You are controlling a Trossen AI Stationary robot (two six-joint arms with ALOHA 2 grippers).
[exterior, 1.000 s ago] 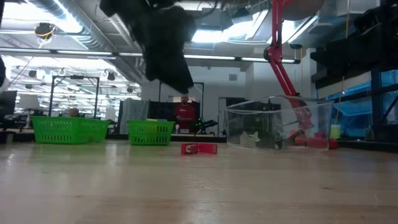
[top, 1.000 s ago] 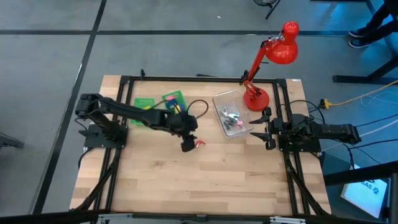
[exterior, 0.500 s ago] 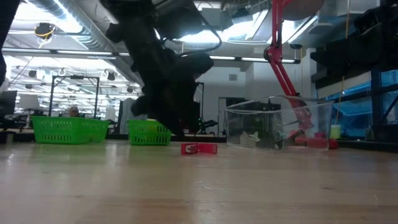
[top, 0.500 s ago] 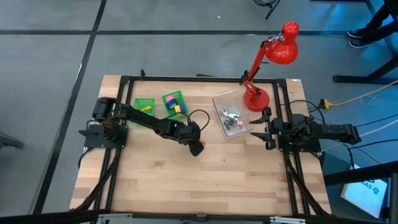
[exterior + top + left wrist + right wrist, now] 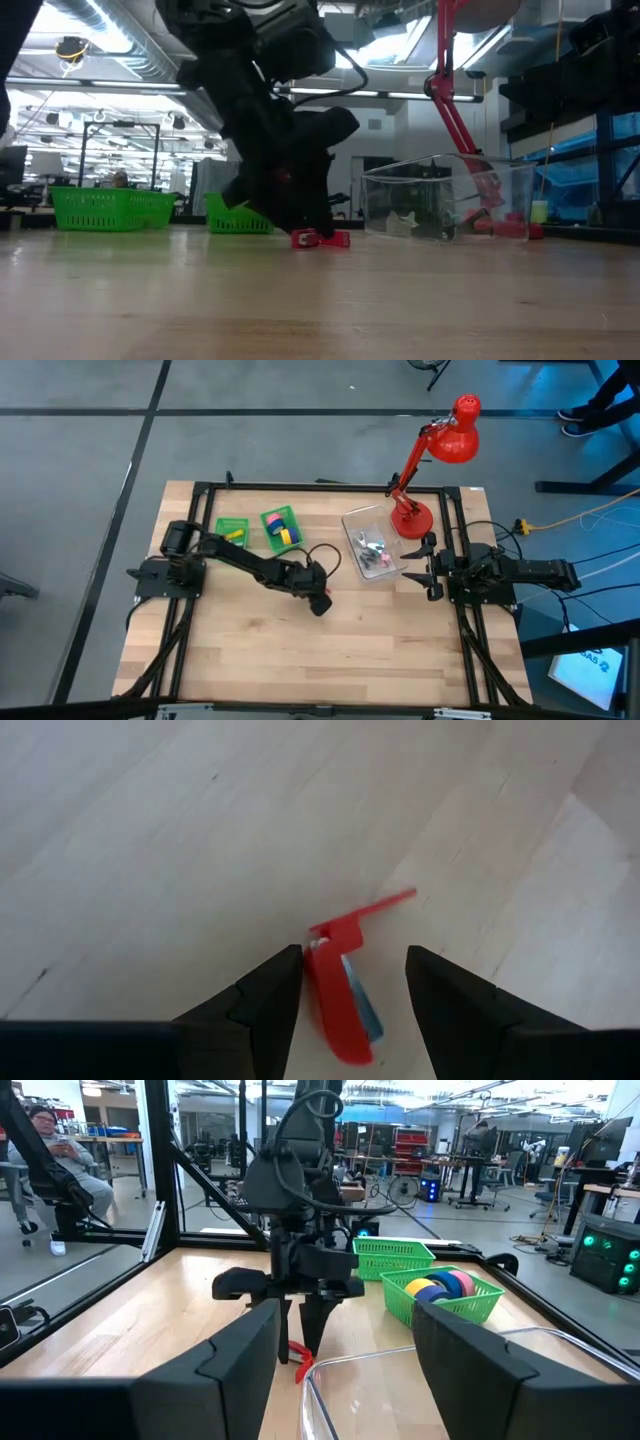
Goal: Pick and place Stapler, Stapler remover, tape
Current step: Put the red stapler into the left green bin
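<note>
A small red stapler remover point(image 5: 338, 988) lies flat on the wooden table near its middle; it also shows in the low view point(image 5: 322, 238). My left gripper point(image 5: 350, 1010) is open and low over it, pointing down, with one finger on each side point(image 5: 320, 603). Yellow, pink and blue tape rolls point(image 5: 282, 530) sit in a green bin point(image 5: 440, 1288). My right gripper point(image 5: 428, 568) waits open at the table's right edge. I cannot pick out a stapler. My left gripper stands astride the stapler remover from above. One finger point(image 5: 275, 990) is right against the remover's red side point(image 5: 318, 970); whether it touches I cannot tell. The other finger stands apart from it. The remover lies on the table.
A second green bin point(image 5: 232, 530) stands left of the tape bin, at the far left of the table. A clear plastic box point(image 5: 372, 543) with small items and a red desk lamp point(image 5: 412, 515) stand toward the far right. Bare wood lies near.
My left gripper has come down from well above the table and shifted a little toward the right and near edges, ending low over the stapler remover. The remover has stayed where it was.
</note>
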